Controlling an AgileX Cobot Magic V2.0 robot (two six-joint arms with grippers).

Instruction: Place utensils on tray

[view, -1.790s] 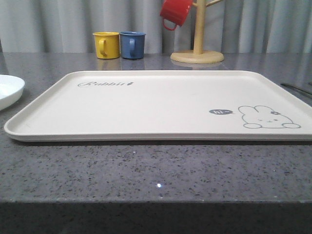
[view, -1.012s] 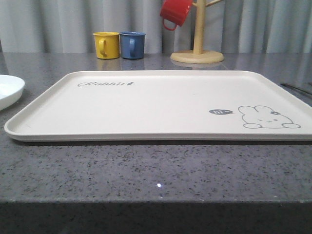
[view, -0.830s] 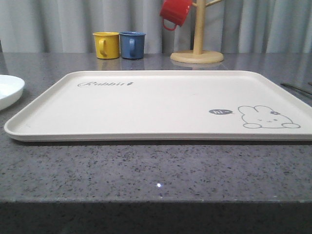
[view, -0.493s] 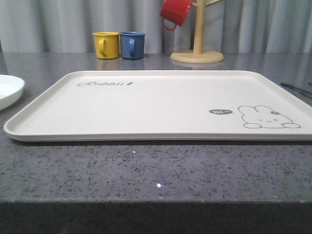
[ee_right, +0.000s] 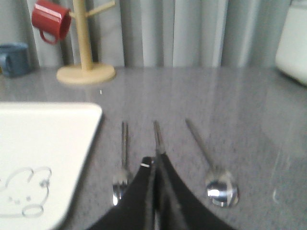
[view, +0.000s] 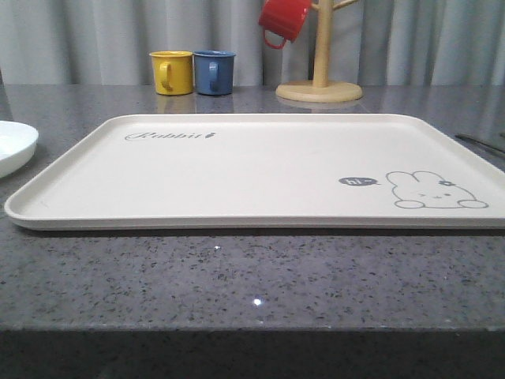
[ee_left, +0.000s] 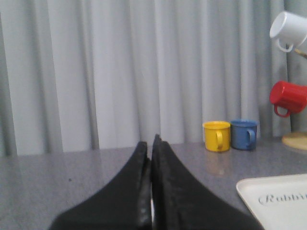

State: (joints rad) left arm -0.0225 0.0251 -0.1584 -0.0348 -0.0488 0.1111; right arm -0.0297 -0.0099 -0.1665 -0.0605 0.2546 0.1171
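We see the tray [view: 252, 170] lying flat on the grey speckled counter [view: 252, 272], long axis running left to right, near rim set back from the counter's front edge with a bare strip of stone between. Its surface is bare apart from the rabbit drawing [view: 438, 191] at near right and the "Rabbit" script [view: 170, 136] at far left. Left of the tray, the white plate [view: 16, 146] sits apart from the rim, cut off by the frame edge. Off the tray's right rim in the front view we catch thin dark utensil ends, too small to tell apart.

In the right wrist view, the right gripper [ee_right: 154, 165] has its fingers pressed together, nothing between them that we can make out. Just past its tip lie the chopsticks [ee_right: 159, 136], the fork [ee_right: 123, 160] beside them toward the tray, the spoon [ee_right: 211, 165] on the other side. All three lie roughly parallel on the counter, just off the tray's short right edge, long axes running front to back; the fork's tines and the spoon's bowl point toward the gripper, handles away. Open counter lies beyond them.

In the left wrist view, the left gripper [ee_left: 151, 158] is also closed with nothing held, tray corner to its right.

Farther back: yellow mug [view: 173, 73] and blue mug [view: 214, 73] side by side, then the wooden mug tree [view: 319, 79] with a red mug [view: 282, 20] hanging, a white mug [ee_left: 289, 29] above it. Grey curtain [view: 95, 39] behind.
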